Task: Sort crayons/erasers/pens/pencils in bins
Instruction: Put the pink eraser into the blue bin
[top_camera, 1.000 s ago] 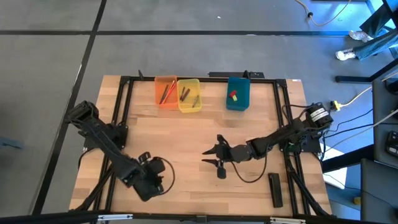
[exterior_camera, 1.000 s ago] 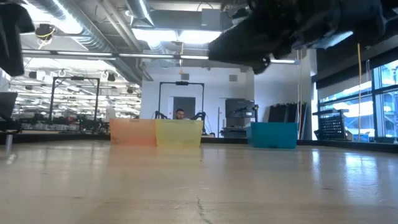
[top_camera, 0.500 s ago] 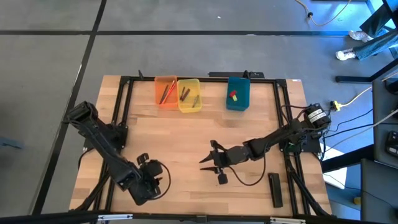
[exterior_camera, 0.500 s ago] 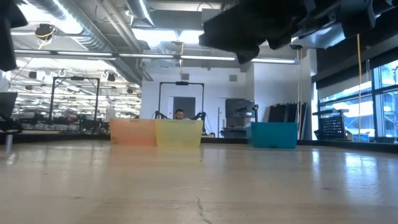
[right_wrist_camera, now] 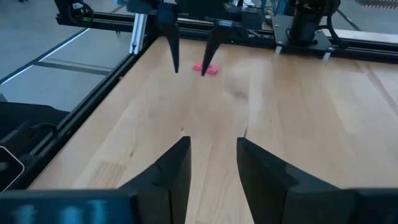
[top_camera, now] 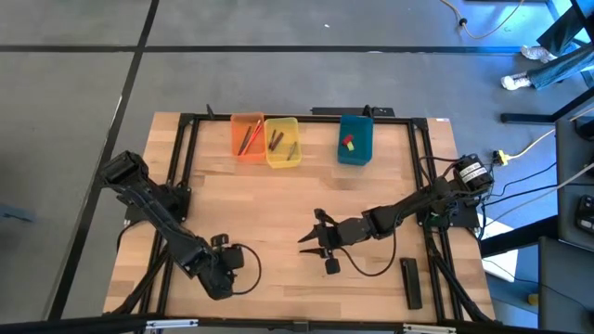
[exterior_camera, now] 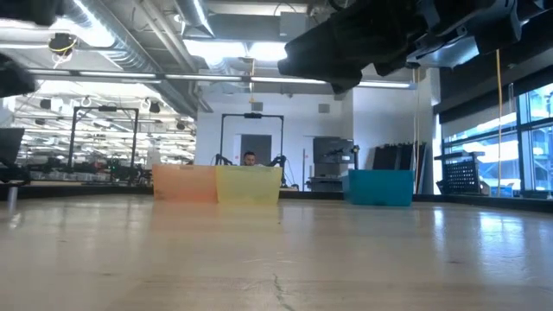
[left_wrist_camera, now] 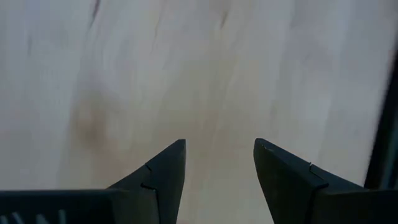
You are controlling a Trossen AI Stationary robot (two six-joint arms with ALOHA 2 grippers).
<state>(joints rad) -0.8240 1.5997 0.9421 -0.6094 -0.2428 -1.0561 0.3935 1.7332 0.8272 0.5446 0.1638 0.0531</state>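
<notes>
Left claw [top_camera: 238, 263] shifted; wooden table [top_camera: 278, 204] bare.

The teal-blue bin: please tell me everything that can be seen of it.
The teal-blue bin is a small rectangular tub of translucent-looking plastic, standing upright and open-topped near the table's far edge, apart from the other two bins. Inside lie small erasers, red and yellow showing. From the low view it rests flat on the wood. No gripper touches it.

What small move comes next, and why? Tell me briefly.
Probably nudge the left gripper sideways until its open fingers straddle the pink eraser, then lower. The right wrist view shows the eraser lying just beside one fingertip, and the left wrist view shows only bare table between them.
</notes>
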